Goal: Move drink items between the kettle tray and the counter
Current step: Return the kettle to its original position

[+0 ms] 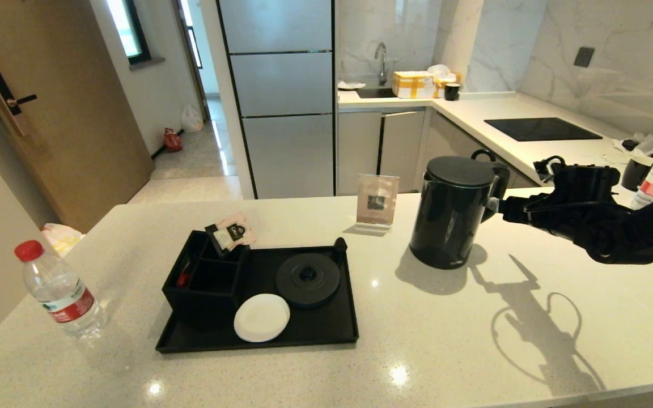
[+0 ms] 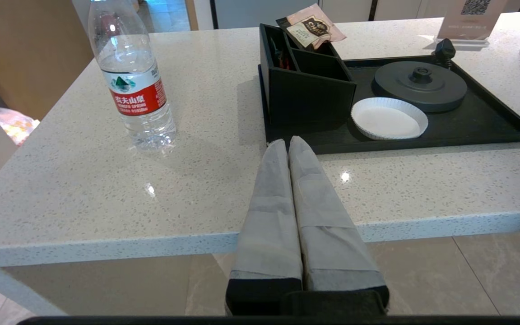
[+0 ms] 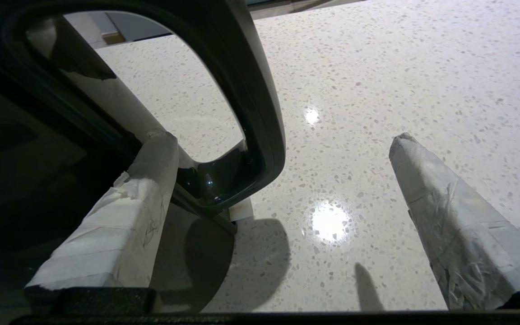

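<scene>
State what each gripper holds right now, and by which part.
Nothing is held. The right gripper is open, its fingers straddling the kettle handle without clamping it. The left gripper is shut and empty.

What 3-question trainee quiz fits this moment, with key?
1. True or false: the kettle sits on the round base.
2. Which gripper is open astride the kettle handle?
3. The water bottle stands: A) on the tray, B) on the counter left of the tray.

Key: 1 false, it stands on the counter right of the tray. 2 the right gripper; the left gripper is shut, off the counter edge. 3 B.
</scene>
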Available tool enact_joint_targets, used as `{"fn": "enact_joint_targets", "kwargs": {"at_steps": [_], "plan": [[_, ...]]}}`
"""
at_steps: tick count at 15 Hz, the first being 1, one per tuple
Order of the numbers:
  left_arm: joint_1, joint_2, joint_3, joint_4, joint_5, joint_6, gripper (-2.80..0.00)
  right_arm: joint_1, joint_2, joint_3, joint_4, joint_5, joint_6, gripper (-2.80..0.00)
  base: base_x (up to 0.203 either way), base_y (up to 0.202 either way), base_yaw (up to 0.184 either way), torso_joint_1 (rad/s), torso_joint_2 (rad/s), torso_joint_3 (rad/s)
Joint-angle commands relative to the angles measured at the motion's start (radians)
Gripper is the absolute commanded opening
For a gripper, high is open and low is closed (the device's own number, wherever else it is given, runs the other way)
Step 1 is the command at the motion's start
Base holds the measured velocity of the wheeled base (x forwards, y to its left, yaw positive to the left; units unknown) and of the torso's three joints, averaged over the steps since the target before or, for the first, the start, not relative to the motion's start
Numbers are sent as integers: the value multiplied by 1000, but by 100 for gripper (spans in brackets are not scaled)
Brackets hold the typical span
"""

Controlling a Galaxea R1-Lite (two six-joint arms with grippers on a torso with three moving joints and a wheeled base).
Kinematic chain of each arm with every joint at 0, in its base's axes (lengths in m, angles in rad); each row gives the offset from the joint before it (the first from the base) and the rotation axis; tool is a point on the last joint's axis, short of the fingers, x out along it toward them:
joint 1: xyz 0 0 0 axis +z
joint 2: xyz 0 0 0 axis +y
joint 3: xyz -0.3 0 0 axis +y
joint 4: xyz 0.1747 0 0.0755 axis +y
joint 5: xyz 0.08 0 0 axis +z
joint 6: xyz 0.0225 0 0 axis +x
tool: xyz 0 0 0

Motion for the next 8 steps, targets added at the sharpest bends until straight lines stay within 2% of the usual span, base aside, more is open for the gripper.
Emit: {"fn": "enact_joint_targets", "kwargs": {"at_steps": [1,4,6,8], "plan": [[0,-1,0,0,0,0,-280,-14,32,-41,14,38,0,0,0,0,0,0,0,0],[0,-1,0,0,0,0,-280,-25,46,-82,36,58,-2,0,0,0,0,0,0,0],[0,-1,0,0,0,0,-280,-40,57,-123,80,116,1,0,0,0,0,0,0,0],[0,-1,0,0,0,0,-280,-48,83,-193,102,138,21,0,0,0,0,0,0,0]]}}
